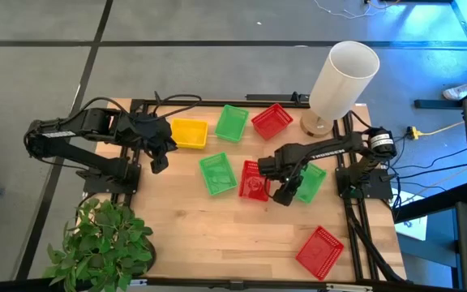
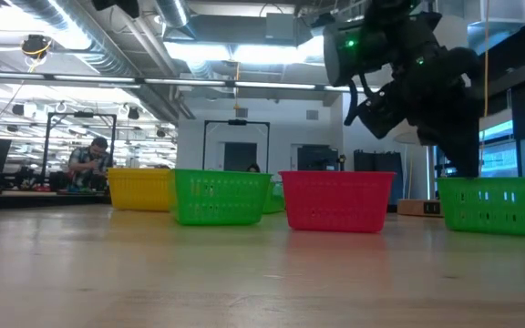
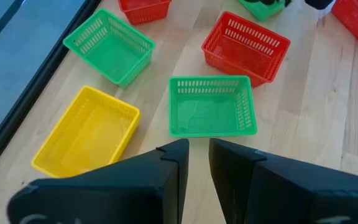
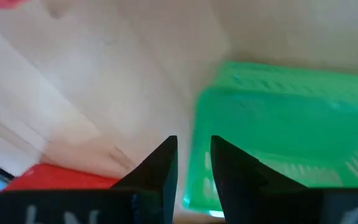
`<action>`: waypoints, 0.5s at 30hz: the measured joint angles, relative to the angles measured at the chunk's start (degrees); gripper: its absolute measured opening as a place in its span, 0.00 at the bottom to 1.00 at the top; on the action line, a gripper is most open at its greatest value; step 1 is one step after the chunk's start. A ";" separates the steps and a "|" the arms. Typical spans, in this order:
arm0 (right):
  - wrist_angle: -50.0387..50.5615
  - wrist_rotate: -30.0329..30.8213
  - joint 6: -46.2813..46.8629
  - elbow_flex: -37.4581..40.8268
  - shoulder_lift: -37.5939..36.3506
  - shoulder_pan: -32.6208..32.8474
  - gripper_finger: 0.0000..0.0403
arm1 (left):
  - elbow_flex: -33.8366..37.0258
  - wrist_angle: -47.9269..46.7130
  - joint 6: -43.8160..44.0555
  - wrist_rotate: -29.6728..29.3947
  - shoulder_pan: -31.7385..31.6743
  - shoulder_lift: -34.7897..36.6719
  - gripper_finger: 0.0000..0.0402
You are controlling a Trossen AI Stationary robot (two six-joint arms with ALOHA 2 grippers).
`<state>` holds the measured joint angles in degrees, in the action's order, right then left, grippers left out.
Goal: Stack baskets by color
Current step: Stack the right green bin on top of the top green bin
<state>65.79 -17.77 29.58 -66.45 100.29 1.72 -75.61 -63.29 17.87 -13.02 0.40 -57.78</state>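
Observation:
Several mesh baskets rest on their bottoms on the wooden table: a yellow one (image 1: 189, 132), green ones (image 1: 232, 122) (image 1: 217, 173), and red ones (image 1: 272, 120) (image 1: 252, 180) (image 1: 320, 251). Right of centre sits a third green basket (image 1: 313, 180), and my right gripper (image 1: 284, 195) is part open at its left end, pointing steeply down. My left gripper (image 1: 159, 158) hangs above the table's left side, near the yellow basket. Its fingers (image 3: 194, 155) are a narrow gap apart, with nothing between them. My right gripper straddles the green basket's end wall (image 4: 197, 124), the one facing the table's left, one finger inside the basket and one outside. The fingers come from above, slanting steeply down. The basket (image 2: 499, 205) sits level with its bottom on the table.
A tall white cylinder (image 1: 343, 77) stands at the far right corner. A potted plant (image 1: 104, 243) fills the near left corner. Bare wood lies along the near edge between the plant and the near red basket. A person sits in the room behind (image 2: 89, 164).

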 joint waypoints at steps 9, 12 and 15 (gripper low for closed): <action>-3.56 3.91 -1.25 2.87 0.00 0.08 0.24 | 0.00 -0.02 0.00 -0.02 0.00 0.00 0.14; -6.23 7.45 -1.39 4.23 0.00 0.08 0.24 | 0.00 -0.01 0.00 -0.02 0.00 -0.01 0.14; -8.67 9.46 -1.42 5.82 0.00 0.08 0.21 | 0.00 0.00 0.00 -0.01 0.00 -0.01 0.14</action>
<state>57.12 -8.31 28.15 -60.63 100.29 1.80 -75.61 -63.29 17.87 -13.02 0.40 -57.79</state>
